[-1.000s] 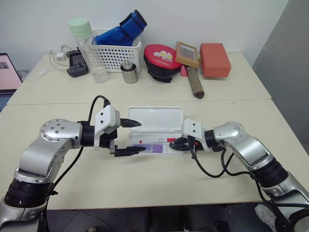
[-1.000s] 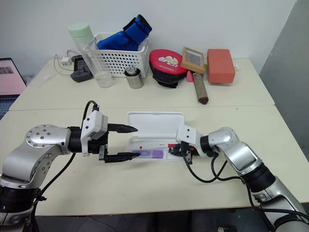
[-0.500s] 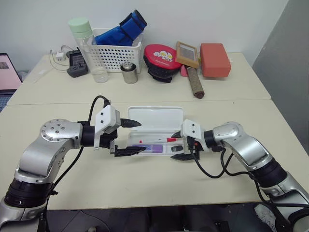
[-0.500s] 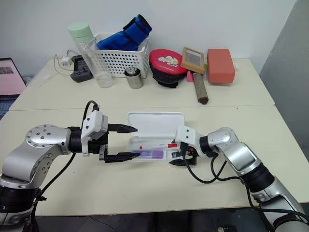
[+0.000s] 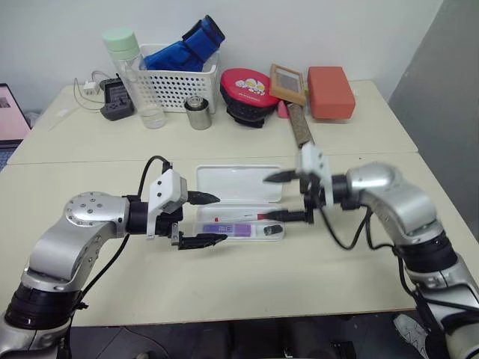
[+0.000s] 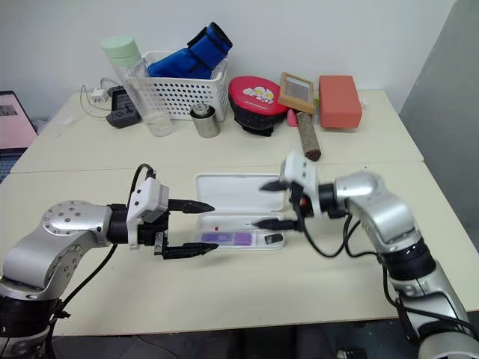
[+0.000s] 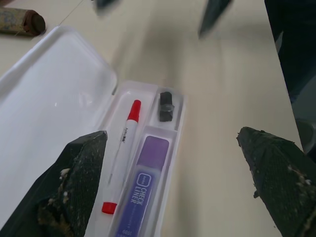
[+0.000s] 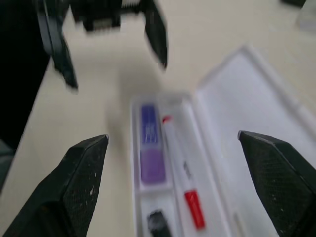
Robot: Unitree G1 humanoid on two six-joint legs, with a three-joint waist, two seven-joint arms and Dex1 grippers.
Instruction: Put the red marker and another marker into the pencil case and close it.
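Red marker [image 7: 123,146] and highlighter [image 7: 143,188] lie in the case [image 5: 239,196]; lid flat open beyond both released, empty end effectors. Right end effector [image 5: 284,197] hovers above the lid's long edge, farther away than left end effector [image 5: 206,219].

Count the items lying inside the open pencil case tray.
3: the red marker in the lid-side slot, the purple highlighter beside it, and a small dark cap in the end compartment. None appears hidden.

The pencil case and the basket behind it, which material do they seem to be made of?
The pencil case looks like smooth, glossy white plastic: thin moulded walls, rounded corners and a soft sheen on the open lid. The basket seems to be stiffer white plastic, moulded as an open mesh with a matte look.
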